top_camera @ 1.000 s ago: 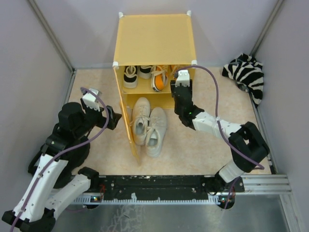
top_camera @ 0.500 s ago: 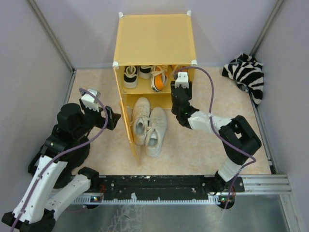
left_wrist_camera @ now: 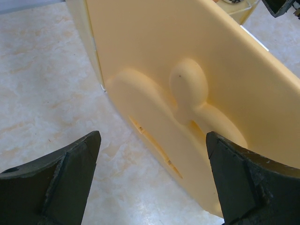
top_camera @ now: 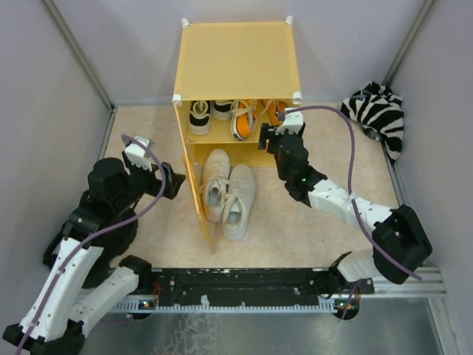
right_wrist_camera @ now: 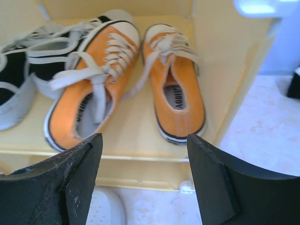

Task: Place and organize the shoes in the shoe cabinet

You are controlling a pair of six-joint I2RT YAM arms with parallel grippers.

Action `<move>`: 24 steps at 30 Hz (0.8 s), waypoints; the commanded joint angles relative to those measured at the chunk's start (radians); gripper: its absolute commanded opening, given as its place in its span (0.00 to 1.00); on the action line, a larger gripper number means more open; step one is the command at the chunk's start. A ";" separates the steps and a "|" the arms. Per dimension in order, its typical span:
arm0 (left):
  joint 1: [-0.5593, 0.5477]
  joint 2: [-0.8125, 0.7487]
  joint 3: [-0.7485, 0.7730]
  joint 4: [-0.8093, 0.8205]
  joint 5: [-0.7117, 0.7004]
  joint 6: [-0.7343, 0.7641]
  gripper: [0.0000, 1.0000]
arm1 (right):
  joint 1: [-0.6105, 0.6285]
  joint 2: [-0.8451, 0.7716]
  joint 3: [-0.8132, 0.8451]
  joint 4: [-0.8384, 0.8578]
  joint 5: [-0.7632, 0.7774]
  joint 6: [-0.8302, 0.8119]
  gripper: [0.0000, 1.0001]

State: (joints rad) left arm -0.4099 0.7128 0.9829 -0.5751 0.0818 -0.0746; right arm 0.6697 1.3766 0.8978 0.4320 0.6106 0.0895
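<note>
The yellow shoe cabinet point(top_camera: 236, 59) stands at the back with its door point(top_camera: 194, 185) swung open toward me. On its inner shelf point(right_wrist_camera: 136, 140) sit two black shoes point(top_camera: 199, 117) and two orange shoes point(right_wrist_camera: 91, 89) point(right_wrist_camera: 176, 93), toes inward. Two off-white shoes point(top_camera: 239, 198) lie side by side in the lower part, heels sticking out onto the floor. My right gripper point(right_wrist_camera: 143, 140) hangs open just in front of the shelf edge, holding nothing. My left gripper point(left_wrist_camera: 152, 140) is open beside the door's embossed shape point(left_wrist_camera: 187, 108), apart from it.
A zebra-striped fabric bundle point(top_camera: 378, 118) lies in the back right corner. Walls close in on both sides, and a rail point(top_camera: 244, 281) with the arm bases runs along the near edge.
My right gripper has opened and pulled back from the shelf, and the right orange shoe now shows there. Its elbow swung out to the right. The left arm has not moved.
</note>
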 commanded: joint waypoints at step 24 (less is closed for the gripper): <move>-0.003 -0.012 -0.021 0.018 0.018 0.004 0.99 | 0.004 0.248 0.103 0.241 -0.192 0.438 0.72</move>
State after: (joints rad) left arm -0.4099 0.7147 0.9775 -0.5652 0.0937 -0.0738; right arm 0.6720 1.5970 0.9638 0.5102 0.3893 0.4786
